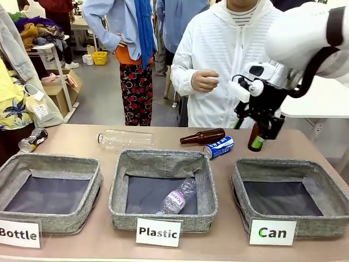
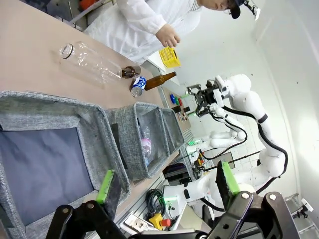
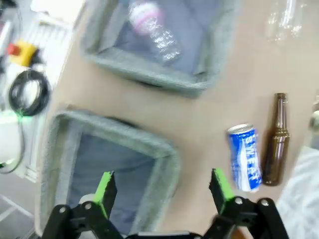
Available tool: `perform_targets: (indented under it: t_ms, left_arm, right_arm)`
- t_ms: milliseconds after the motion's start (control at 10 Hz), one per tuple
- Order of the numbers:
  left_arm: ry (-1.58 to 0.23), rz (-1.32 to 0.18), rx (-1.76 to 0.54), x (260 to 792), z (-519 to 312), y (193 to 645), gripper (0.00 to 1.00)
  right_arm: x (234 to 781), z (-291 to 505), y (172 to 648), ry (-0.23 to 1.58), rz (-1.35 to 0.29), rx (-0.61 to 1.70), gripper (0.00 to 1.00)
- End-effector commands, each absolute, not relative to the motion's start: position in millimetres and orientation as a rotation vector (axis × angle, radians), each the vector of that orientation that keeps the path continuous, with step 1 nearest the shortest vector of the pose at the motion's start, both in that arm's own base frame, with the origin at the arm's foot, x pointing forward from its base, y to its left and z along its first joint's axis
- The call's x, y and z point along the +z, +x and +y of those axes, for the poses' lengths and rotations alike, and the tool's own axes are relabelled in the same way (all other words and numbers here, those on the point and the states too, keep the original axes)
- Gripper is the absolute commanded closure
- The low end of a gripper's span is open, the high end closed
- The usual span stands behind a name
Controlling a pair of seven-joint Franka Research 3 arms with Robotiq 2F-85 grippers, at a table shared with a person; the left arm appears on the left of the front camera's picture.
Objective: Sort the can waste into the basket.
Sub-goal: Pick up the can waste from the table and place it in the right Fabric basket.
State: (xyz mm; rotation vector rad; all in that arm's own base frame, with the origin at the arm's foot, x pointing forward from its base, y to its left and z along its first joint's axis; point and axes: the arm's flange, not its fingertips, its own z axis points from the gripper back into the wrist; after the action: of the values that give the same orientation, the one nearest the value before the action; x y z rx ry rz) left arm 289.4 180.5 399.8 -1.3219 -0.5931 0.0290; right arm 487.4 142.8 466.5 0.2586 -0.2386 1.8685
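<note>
Blue can (image 1: 218, 147) beyond Can basket (image 1: 305, 225); Plastic basket (image 1: 118, 192) holds bottle (image 1: 178, 198); left pincer (image 2: 167, 177), right pincer (image 3: 162, 183) released.

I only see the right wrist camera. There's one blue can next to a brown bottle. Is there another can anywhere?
Observer: Yes. A crushed dark can lies far off to the left, behind the Bottle bin.
Operator: Which basket is nearest my jaws?
Observer: Its white card reads Can, so it's the Can basket.
Operator: And my other arm?
Observer: The left gripper hangs by the Bottle bin, jaws open.
</note>
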Motion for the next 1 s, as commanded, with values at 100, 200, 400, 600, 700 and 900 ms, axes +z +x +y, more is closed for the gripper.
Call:
perform_targets:
  t_ms: [100, 200, 400, 600, 700, 900]
  left_arm:
    - [-1.335, -0.62, 0.014, 400.2, 179.4, 289.0, 0.0]
    - [-1.335, -0.62, 0.014, 400.2, 179.4, 289.0, 0.0]
    - [-1.335, -0.62, 0.014, 400.2, 179.4, 289.0, 0.0]
    - [-1.335, -0.62, 0.014, 400.2, 179.4, 289.0, 0.0]
    - [-1.335, -0.62, 0.014, 400.2, 179.4, 289.0, 0.0]
    - [-1.335, -0.62, 0.014, 400.2, 179.4, 289.0, 0.0]
  right_arm:
    - [482.4, 112.7, 490.0, 0.391, -0.354, 1.952, 0.0]
    - [516.5, 62.1, 423.6, 0.42, -0.37, 1.938, 0.0]
    - [562.8, -50.3, 298.7, 0.479, -0.45, 1.691, 0.0]
    - [572.9, -142.3, 220.7, 0.573, -0.655, 1.45, 0.0]
    - [559.5, -199.5, 192.3, 0.649, -0.861, 1.195, 0.0]
    - [510.0, -299.1, 177.7, 0.942, -1.293, 0.778, 0.0]
